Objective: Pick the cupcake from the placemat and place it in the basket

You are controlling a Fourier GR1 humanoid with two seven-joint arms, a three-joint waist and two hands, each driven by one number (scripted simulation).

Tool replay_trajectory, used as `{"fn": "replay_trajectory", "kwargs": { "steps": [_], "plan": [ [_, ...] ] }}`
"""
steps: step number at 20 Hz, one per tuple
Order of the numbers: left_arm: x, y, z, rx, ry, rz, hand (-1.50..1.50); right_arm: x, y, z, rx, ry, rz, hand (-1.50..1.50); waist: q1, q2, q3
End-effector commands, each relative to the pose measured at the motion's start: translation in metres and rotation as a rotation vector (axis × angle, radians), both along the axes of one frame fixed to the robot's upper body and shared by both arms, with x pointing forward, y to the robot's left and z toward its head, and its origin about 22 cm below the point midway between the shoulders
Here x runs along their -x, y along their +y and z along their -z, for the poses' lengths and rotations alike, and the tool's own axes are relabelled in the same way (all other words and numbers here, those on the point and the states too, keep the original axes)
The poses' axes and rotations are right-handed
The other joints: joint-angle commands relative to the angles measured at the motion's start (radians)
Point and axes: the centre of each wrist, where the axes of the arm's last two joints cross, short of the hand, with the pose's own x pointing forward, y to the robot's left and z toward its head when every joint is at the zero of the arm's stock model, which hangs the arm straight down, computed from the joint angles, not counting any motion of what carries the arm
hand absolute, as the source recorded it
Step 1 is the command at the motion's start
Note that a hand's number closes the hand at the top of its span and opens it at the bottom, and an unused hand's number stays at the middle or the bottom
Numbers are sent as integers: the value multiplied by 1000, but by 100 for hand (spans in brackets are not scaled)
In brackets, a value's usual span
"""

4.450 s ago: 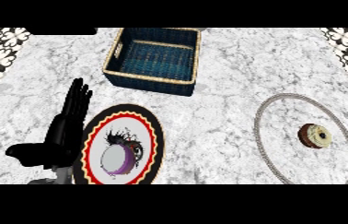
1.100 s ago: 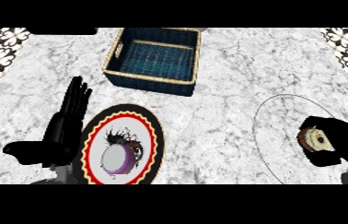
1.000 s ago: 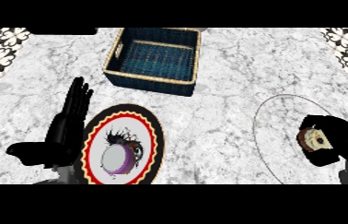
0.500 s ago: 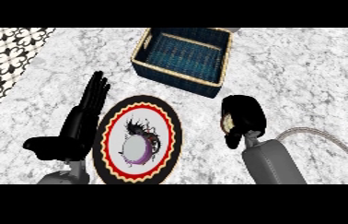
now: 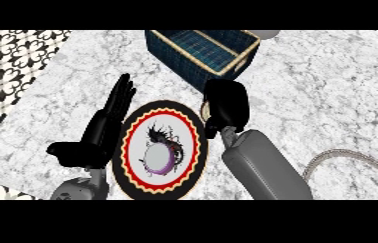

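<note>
Your right hand [image 5: 225,107] sits just short of the basket [image 5: 203,54], whose near wall stands directly ahead of it. The basket's top is open, so the way in is over that rim. To the hand's left, the plate [image 5: 156,149] lies flat on the bench [image 5: 310,97], low enough to pass over. Your left hand [image 5: 103,129] rests at the plate's left edge, fingers straight, well away from the basket. Bare bench stretches to the right; the placemat [image 5: 343,159] edges the near right corner.
</note>
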Motion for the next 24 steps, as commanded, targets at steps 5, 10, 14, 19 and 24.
{"fn": "replay_trajectory", "kwargs": {
  "steps": [5,10,14,19,24],
  "plan": [
    [-9,-13,0,3,12,32,0,10,54,-67,-265,-289,24,150,12,-6,-2],
    [-11,-12,2,-6,21,15,0,21,82,-107,-381,-375,33,150,-1,-18,-6],
    [-14,-11,5,-8,29,-4,0,22,97,-127,-414,-382,57,150,-28,-20,-8],
    [-17,-6,1,-10,27,-38,0,13,107,-143,-407,-358,143,150,-57,-27,-8],
    [-12,8,5,-16,31,-68,0,4,123,-146,-257,-366,217,150,-75,-34,-10]
  ]
}}
